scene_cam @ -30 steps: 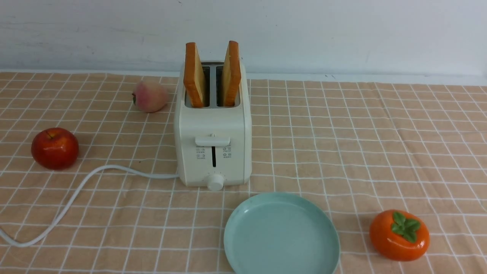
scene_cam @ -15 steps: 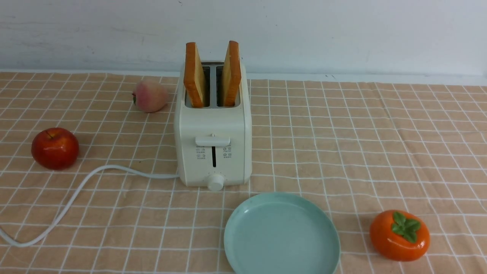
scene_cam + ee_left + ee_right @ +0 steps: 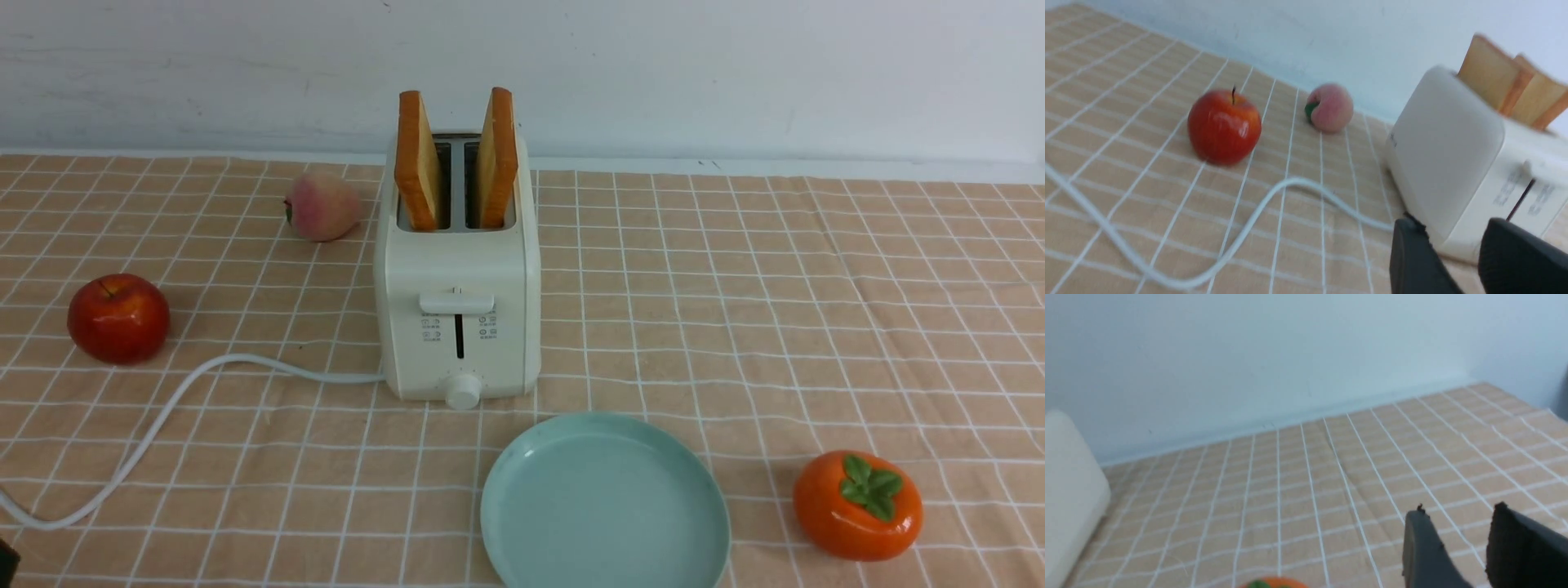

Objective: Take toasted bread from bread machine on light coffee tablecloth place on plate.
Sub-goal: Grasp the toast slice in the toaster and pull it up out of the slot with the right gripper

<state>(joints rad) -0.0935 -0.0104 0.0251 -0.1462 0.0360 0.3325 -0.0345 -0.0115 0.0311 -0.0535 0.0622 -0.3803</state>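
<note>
A dark edge (image 3: 6,562) – my left arm, I judge – just enters the front view, so the reach begins: left gripper (image 3: 1453,230) and right gripper (image 3: 1459,512) both parted and empty, toasted bread (image 3: 418,163) well ahead of the left one, upright in the bread machine (image 3: 457,278).

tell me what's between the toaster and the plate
Nothing stands there. Only a bare strip of the light coffee tablecloth separates the toaster from the plate, as the front view shows.
</note>
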